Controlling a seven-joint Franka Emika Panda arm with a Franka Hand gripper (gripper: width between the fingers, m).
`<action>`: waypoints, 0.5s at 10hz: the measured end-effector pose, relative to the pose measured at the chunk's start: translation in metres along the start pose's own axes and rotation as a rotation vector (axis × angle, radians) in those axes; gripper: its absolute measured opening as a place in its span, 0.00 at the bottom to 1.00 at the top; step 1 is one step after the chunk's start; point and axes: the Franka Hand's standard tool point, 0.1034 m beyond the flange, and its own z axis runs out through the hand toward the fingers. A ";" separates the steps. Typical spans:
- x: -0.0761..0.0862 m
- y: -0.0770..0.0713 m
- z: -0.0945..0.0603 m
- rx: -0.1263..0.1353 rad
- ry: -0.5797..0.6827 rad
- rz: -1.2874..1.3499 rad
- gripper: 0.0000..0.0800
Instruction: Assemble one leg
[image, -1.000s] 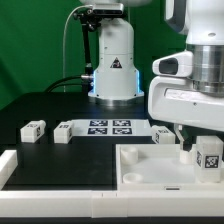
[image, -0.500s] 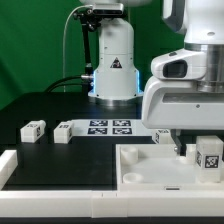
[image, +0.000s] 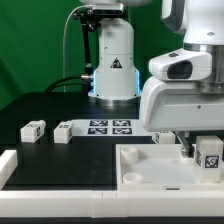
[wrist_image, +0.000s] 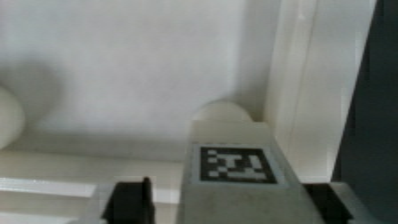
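A leg (image: 208, 152), a small white block with a tag on its face, stands on the large white panel (image: 150, 165) at the exterior view's right. In the wrist view the leg (wrist_image: 237, 165) lies between my two dark fingers (wrist_image: 128, 203), over the white panel (wrist_image: 125, 70). My gripper (wrist_image: 224, 205) straddles it: there is a visible gap on one side, and the other finger is close to the leg. In the exterior view the gripper (image: 195, 150) is low over the panel, with the arm's white body above it.
Two more legs (image: 33, 129) (image: 65, 130) lie on the black table at the left. Another one (image: 162, 135) lies by the marker board (image: 108, 127). The robot base (image: 113, 70) stands behind. A white rail (image: 10, 165) lies at the front left.
The arm's white body has shifted a little toward the exterior view's left and looks larger. The leg on the panel has hardly moved.
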 end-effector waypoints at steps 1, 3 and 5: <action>0.000 0.000 0.000 0.000 0.000 0.035 0.36; 0.000 -0.001 0.000 0.003 0.000 0.183 0.36; 0.000 -0.001 0.000 0.006 -0.001 0.362 0.36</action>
